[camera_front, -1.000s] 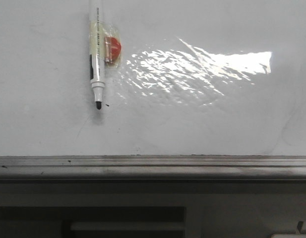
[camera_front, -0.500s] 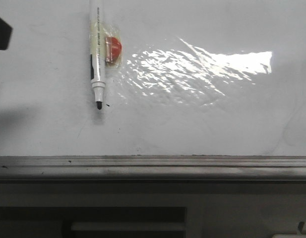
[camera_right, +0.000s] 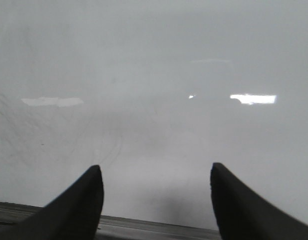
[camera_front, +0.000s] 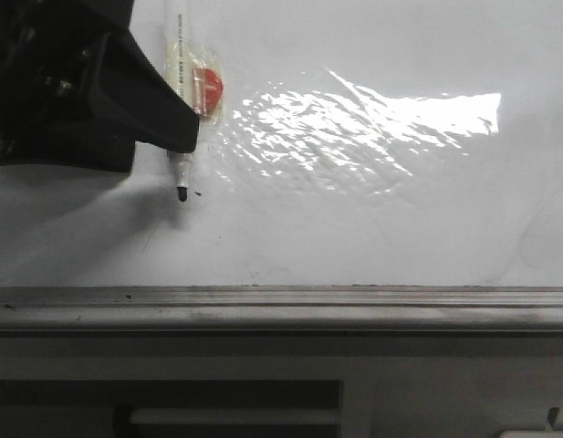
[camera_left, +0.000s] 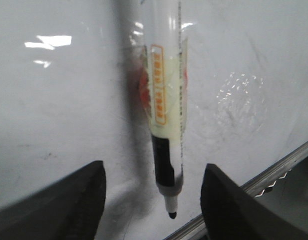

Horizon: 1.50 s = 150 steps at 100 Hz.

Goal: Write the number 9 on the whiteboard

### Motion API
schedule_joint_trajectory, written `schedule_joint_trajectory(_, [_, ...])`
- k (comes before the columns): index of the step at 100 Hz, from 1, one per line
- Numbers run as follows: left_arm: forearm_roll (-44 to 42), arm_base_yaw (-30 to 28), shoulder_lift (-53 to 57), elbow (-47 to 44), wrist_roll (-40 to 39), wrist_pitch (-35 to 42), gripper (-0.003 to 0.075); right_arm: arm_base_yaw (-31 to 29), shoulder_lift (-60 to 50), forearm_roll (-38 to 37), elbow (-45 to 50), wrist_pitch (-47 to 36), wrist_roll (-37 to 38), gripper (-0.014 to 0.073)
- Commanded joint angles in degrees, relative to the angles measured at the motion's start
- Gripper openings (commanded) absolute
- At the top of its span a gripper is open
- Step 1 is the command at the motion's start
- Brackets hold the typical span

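Left gripper (camera_left: 154, 210) over the upper left of the whiteboard (camera_front: 372, 228), fingers (camera_left: 59, 205) spread wide, one on each side of the marker pen (camera_left: 166, 115) without touching it. Pen lies on the board, black tip toward the grey rail (camera_front: 281, 306), a red piece (camera_front: 208, 88) under clear tape beside its barrel. Number 9: no stroke visible (only a tiny dark speck (camera_front: 198, 192) just beside the tip). Right gripper (camera_right: 156, 200) also spread, above bare board near the rail, holding nothing.
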<state>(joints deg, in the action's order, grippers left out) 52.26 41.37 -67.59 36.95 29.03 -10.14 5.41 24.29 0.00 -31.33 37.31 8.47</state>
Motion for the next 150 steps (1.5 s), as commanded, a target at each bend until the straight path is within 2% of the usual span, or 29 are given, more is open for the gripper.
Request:
schedule_joint_trajectory(1, [1.14, 0.04, -1.22, 1.59, 0.15, 5.69, 0.0363, -0.21, 0.87, -0.61, -2.22, -4.61, -0.51, 0.0407])
schedule_joint_trajectory(9, [1.14, 0.04, -1.78, 1.59, 0.15, 5.8, 0.0251, -0.21, 0.87, -0.47, -2.22, -4.68, -0.51, 0.0407])
schedule_joint_trajectory(21, [0.88, 0.04, -1.37, 2.22, 0.4, 3.5, -0.0015, -0.21, 0.87, 2.07, -2.6, -5.42, -2.95, 0.0407])
schedule_joint_trajectory(25, [-0.13, 0.04, -0.84, 2.92, 1.38, 1.89, -0.0019, -0.21, 0.87, 5.48, -3.28, -5.32, -6.97, 0.0407])
schedule_joint_trajectory(32, [-3.2, 0.57, 0.35, 4.95, 6.43, -3.01, -0.002, -0.21, 1.3, 14.73, -4.71, -4.31, -19.42, 0.0407])
schedule_joint_trajectory(50, [-11.62, 3.67, 2.64, 11.3, 30.81, -21.12, -0.002, -0.09, 6.34, 45.41, -9.15, 6.83, -58.68, 0.0406])
schedule_joint_trajectory(58, [-13.44, 5.1, 2.76, 12.13, 38.44, -24.02, -0.002, 1.44, 9.11, 56.86, -9.54, 8.78, -68.16, 0.0407])
schedule_joint_trajectory(66, [-13.72, 5.85, 2.76, 12.16, 42.11, -24.05, -0.002, 3.98, 12.18, 62.15, -9.54, 9.97, -76.7, 0.0407])
schedule_joint_trajectory(80, [-13.72, 5.99, 2.76, 12.25, 42.39, -24.05, -0.002, 11.14, 16.16, 62.29, -9.59, 8.79, -82.71, 0.0407])
schedule_joint_trajectory(94, [-13.72, 5.99, 2.76, 12.25, 42.39, -24.15, -0.002, 18.51, 19.83, 62.29, -9.89, 3.8, -87.1, 0.0407])
schedule_joint_trajectory(119, [-13.72, 5.99, 2.76, 12.25, 42.39, -25.77, -0.002, 31.02, 28.52, 62.29, -12.87, -9.66, -87.48, 0.0408])
schedule_joint_trajectory(134, [-13.72, 5.99, 2.76, 12.25, 42.39, -25.91, -0.002, 35.03, 33.24, 62.29, -14.49, -13.48, -87.48, 0.0408])
schedule_joint_trajectory(150, [-13.85, 5.99, 2.76, 12.25, 42.39, -25.91, -0.002, 35.72, 35.86, 62.29, -14.71, -13.82, -87.48, 0.04])
